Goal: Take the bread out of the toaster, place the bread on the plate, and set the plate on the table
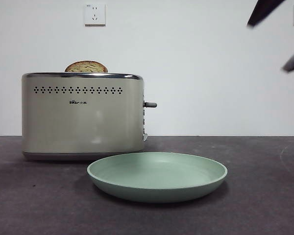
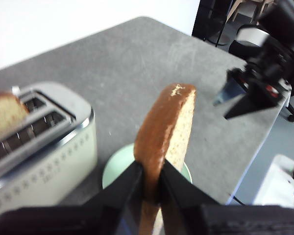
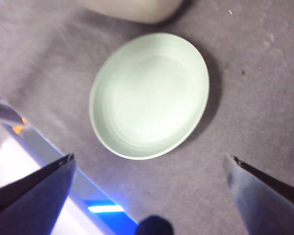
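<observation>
My left gripper [image 2: 151, 169] is shut on the lower edge of the bread [image 2: 169, 127], a pale slice with a brown crust. It holds the slice upright in the air, high above the plate [image 2: 118, 166] and beside the toaster [image 2: 49, 147]; neither shows in the front view. The cream toaster [image 1: 83, 117] stands at the left of the table [image 1: 264, 196]. Just in front of it the mint-green plate [image 1: 157, 193] lies flat on the table. My right gripper [image 3: 152, 157] is open, in the air to the right of the plate [image 3: 149, 95], and shows as two black tips [image 1: 267, 46] at the top right.
A darker speckled slice [image 1: 86, 67] sticks up from a toaster slot [image 2: 5, 115]. A grey lever [image 1: 150, 104] juts from the toaster's right side. The table's edge [image 3: 54, 147] runs close to the plate on the right arm's side.
</observation>
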`<state>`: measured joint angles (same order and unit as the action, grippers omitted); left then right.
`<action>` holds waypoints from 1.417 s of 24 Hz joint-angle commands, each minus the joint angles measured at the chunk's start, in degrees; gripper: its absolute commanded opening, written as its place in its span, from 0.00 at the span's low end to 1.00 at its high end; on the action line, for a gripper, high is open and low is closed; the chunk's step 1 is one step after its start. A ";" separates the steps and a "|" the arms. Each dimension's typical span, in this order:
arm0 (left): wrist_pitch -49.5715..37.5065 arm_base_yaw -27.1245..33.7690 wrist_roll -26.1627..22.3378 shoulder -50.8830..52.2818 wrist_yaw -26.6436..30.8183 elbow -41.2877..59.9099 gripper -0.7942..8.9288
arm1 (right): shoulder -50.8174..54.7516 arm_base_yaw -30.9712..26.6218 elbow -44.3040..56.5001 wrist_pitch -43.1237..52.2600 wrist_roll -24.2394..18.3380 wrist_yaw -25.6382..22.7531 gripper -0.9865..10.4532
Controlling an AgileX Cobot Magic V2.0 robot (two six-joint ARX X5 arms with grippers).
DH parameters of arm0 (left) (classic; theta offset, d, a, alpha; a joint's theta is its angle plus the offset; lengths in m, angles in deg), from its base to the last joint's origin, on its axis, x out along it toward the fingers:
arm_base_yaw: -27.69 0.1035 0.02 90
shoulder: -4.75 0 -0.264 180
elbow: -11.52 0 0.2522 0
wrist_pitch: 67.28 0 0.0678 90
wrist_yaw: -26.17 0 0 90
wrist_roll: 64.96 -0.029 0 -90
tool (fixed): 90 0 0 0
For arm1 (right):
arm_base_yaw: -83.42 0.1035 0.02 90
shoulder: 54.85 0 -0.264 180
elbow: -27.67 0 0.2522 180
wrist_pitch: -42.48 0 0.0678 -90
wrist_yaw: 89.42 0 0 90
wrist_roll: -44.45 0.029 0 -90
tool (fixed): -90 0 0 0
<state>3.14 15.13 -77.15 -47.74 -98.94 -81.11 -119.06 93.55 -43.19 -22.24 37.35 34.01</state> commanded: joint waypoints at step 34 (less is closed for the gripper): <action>-10.54 -0.22 22.69 17.07 -8.50 26.29 0.07 | -28.20 13.64 0.13 20.70 9.05 -8.02 0.07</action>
<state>-6.91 15.13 -56.97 -30.61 -106.74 -55.10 -148.28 106.78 -43.17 -2.11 45.44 25.33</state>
